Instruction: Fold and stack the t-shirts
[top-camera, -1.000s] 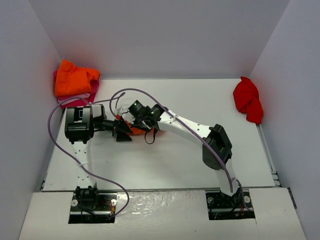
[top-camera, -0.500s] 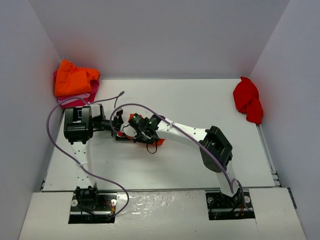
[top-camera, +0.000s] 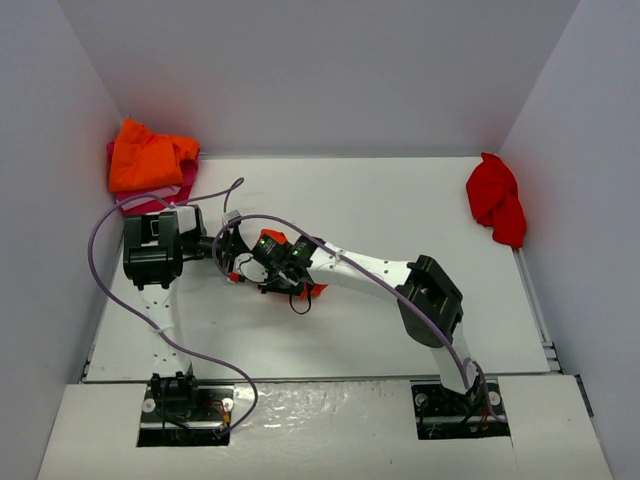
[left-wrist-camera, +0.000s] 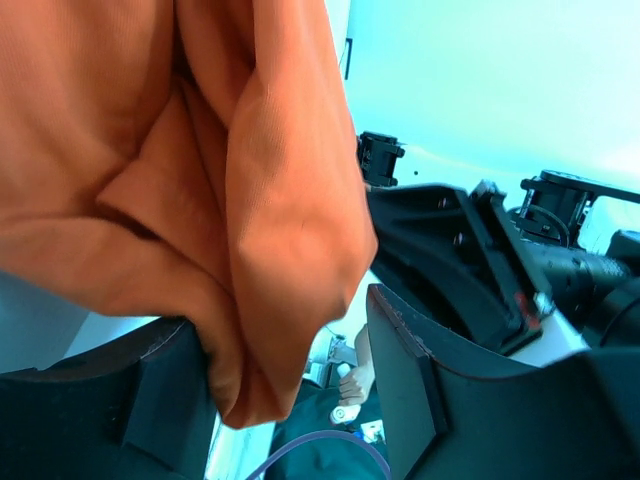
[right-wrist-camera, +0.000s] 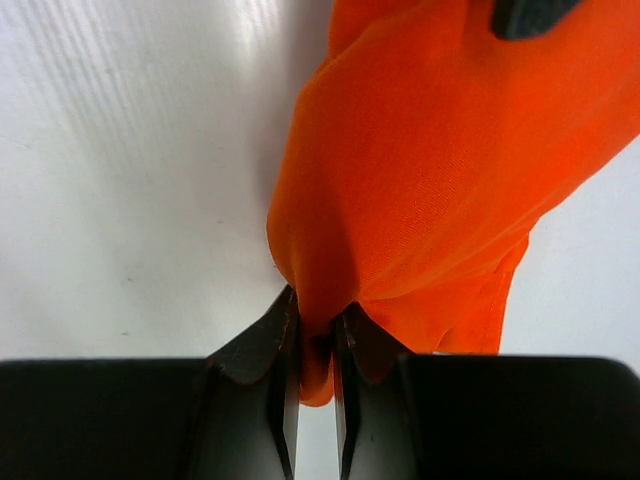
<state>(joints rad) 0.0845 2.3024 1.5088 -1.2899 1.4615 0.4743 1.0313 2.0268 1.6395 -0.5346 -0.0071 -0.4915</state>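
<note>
An orange t-shirt (top-camera: 312, 290) is bunched up between my two grippers at the left-middle of the table. My right gripper (right-wrist-camera: 315, 330) is shut on a fold of this orange shirt (right-wrist-camera: 430, 170) and holds it just above the white table; in the top view the right gripper (top-camera: 272, 268) reaches far to the left. My left gripper (left-wrist-camera: 290, 400) is half open, jaws apart, and the orange shirt (left-wrist-camera: 200, 170) hangs down between them, resting against the left finger (left-wrist-camera: 150, 400). In the top view the left gripper (top-camera: 235, 258) meets the right one.
A crumpled orange shirt (top-camera: 148, 155) lies on a pink one (top-camera: 150, 200) at the back left corner. A red shirt (top-camera: 497, 200) lies bunched at the back right by the wall. A purple cable (top-camera: 110, 225) loops around the left arm. Walls close in on three sides.
</note>
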